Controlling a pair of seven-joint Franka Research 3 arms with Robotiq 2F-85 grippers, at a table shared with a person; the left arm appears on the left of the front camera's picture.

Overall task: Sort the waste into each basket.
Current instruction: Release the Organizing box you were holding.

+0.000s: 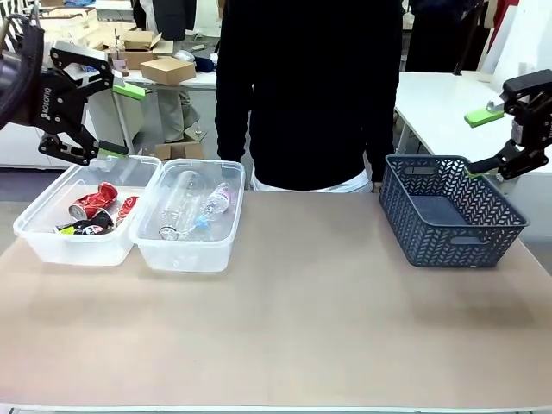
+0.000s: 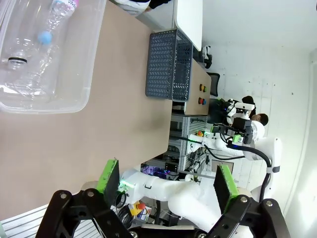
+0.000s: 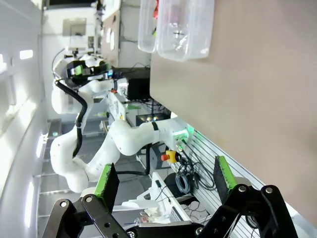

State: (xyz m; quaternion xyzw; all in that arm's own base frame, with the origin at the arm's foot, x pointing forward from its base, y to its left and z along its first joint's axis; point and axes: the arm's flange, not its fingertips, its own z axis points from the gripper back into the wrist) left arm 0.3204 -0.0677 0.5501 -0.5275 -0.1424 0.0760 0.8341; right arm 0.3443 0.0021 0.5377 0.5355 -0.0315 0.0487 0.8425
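Observation:
Two small see-through baskets stand side by side at the table's left. The left basket (image 1: 52, 246) holds red cans (image 1: 95, 200) and a black can (image 1: 86, 227). The right basket (image 1: 185, 254) holds clear plastic bottles (image 1: 194, 207), also seen in the left wrist view as bottles (image 2: 34, 54) inside the tub (image 2: 74, 101). My left gripper (image 1: 116, 121) hangs open above the left basket, empty. My right gripper (image 1: 479, 142) is raised open above the far right, empty. The left wrist view shows its fingers (image 2: 109, 176) spread apart; the right wrist view shows the same fingers (image 3: 106, 181) apart.
A dark grey lattice basket (image 1: 448, 211) stands at the table's right, looking empty; it also shows as the lattice basket (image 2: 168, 64). A person in a black top (image 1: 306, 86) stands at the far edge. Both tubs (image 3: 178, 27) appear far off in the right wrist view.

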